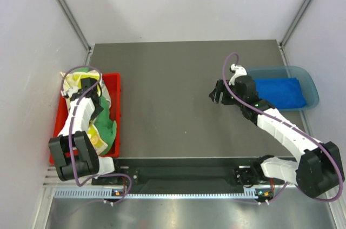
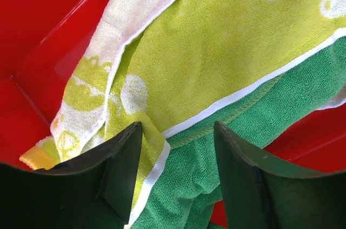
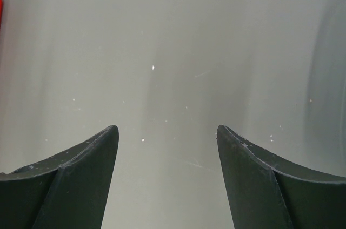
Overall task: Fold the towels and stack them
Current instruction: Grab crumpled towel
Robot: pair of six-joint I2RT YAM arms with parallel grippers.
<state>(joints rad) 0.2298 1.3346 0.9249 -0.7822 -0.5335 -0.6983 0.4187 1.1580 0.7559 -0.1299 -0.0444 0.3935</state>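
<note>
Green towel [image 2: 243, 148], yellow towel [image 2: 216, 51] in red tray [image 2: 43, 24] beneath open left hand [image 2: 177, 132]; right hand [image 3: 167, 132] open, empty.

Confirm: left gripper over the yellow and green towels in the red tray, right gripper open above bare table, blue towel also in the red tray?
Not quite. The blue towel lies folded in the translucent blue bin on the right side of the table, not in the red tray; the top external view shows it. The rest is right.
</note>
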